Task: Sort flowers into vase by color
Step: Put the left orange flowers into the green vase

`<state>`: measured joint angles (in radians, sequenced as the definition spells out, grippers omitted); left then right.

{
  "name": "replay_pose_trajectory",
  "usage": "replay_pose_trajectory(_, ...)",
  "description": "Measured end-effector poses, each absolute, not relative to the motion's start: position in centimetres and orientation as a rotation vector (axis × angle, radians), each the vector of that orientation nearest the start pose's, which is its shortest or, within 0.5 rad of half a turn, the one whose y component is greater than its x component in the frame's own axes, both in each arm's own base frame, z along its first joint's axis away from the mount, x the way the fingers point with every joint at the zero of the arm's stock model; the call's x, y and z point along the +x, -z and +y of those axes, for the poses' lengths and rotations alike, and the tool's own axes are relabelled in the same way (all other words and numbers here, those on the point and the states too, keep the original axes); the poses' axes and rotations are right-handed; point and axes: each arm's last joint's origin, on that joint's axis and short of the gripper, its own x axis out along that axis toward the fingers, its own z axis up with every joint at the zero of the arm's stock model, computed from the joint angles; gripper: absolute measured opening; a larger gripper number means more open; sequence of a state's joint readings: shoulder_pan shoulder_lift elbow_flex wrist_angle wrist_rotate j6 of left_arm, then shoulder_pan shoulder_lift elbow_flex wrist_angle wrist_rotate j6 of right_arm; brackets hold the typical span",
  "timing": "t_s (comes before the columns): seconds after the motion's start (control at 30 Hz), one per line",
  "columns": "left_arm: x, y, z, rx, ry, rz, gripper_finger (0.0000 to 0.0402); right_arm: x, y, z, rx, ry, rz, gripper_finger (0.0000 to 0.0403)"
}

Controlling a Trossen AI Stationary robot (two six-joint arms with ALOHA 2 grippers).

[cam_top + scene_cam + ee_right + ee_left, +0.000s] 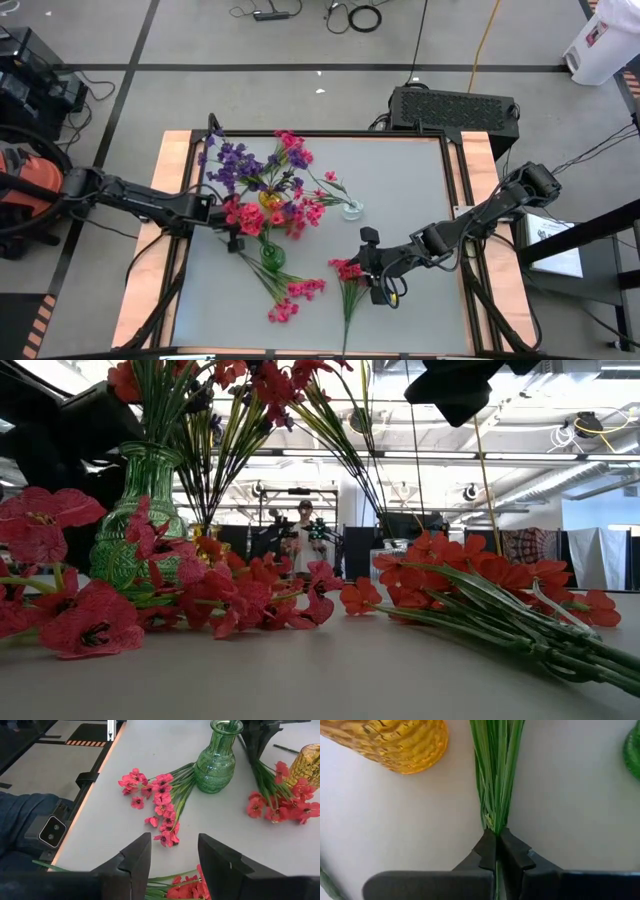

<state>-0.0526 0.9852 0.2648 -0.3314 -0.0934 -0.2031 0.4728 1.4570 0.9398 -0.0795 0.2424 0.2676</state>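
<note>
A grey table seen from above, with the sorting partly done as far as can be judged; purple flowers and some pink-red ones stand clustered around a yellow vase near the table's middle, a green vase stands just in front of it, and a small clear vase sits to the right; which stems are in which vase cannot be told.

2 pink-red bunches lie flat and unsorted; 1 loose bunch lies beside the green vase, stems pointing toward the vase and blossoms away along a diagonal; another bunch lies under the right gripper, its long axis running toward the table's front edge, blossoms nearest the gripper.

The left gripper is clamped tight on a bundle of green stems, between the yellow and green vases; the stems run straight out from its tips. The right gripper hovers with fingers spread, holding nothing.
</note>
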Motion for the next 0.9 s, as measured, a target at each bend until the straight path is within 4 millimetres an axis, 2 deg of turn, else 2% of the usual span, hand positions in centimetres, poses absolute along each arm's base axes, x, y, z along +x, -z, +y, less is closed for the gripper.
replay_pose_trajectory(0.13, 14.1, -12.9, -0.7, -0.101, -0.134, 1.039, 0.0011, 28.1, -24.3, 13.6, 0.050, -0.147, 0.584, 0.0155)
replay_pose_trajectory(0.43, 14.2, -16.0, -1.4, -0.136, -0.205, 0.944, 0.0011, 28.1, -24.3, 13.6, 0.047, -0.134, 0.580, 0.0155)
replay_pose_trajectory(0.67, 13.9, -17.7, -1.9, -0.153, -0.269, 0.953, 0.0011, 28.1, -24.3, 13.5, 0.046, -0.129, 0.579, 0.0155)
replay_pose_trajectory(0.9, 14.2, -20.0, -2.8, -0.115, -0.233, 0.920, 0.0011, 28.1, -24.3, 13.5, 0.045, -0.128, 0.579, 0.0155)
